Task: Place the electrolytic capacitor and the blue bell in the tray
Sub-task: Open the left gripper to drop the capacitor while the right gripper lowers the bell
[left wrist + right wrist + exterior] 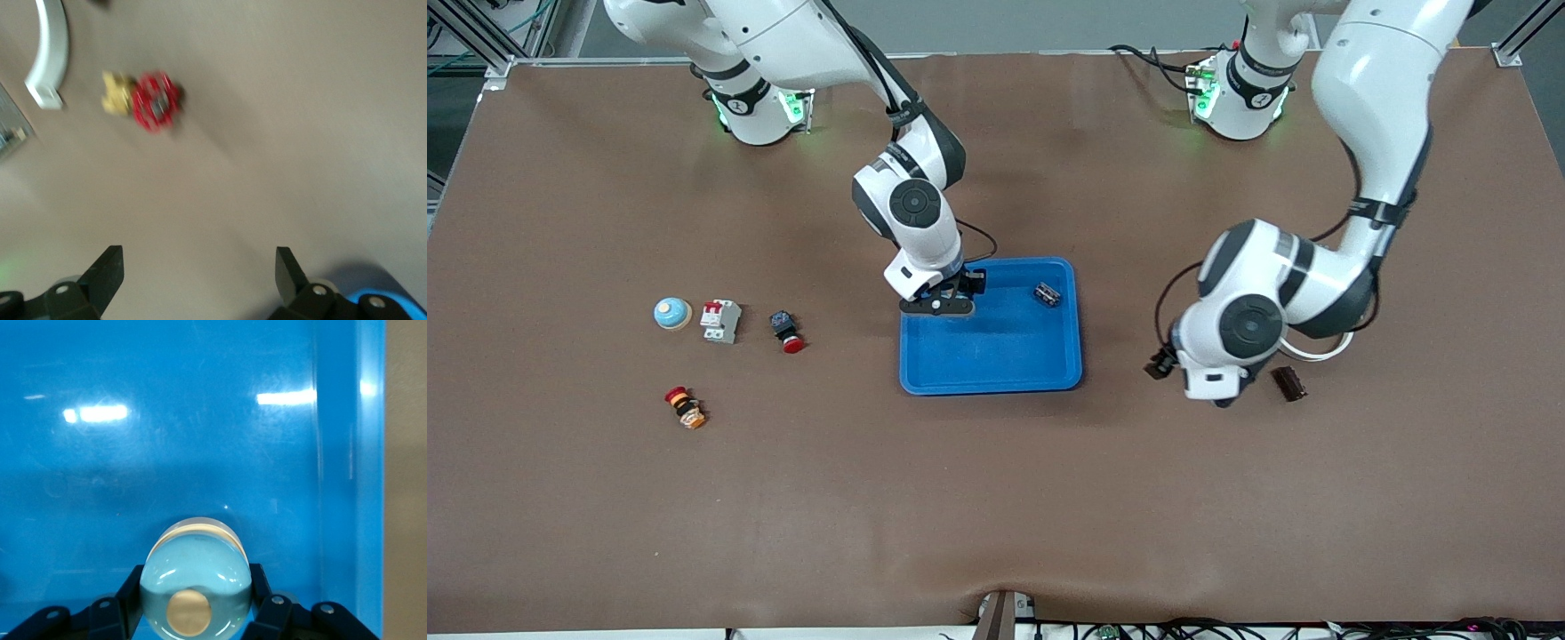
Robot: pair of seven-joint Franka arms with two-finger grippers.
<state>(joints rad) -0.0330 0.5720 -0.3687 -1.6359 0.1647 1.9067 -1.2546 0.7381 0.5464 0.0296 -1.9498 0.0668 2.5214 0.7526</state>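
Brown tabletop carries the tray (996, 373). Over its corner toward the right arm's end, the right gripper (197, 603) clamps a bell (195, 587), dome and button facing the wrist camera. Beside the tray, the left gripper (199, 267) hangs wide open, holding nothing.

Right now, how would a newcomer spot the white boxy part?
From the blue tray, look toward the right arm's end of the table: three small parts in a row. The white part is the middle one, between a blue bell and a red-capped button; only it is boxy.
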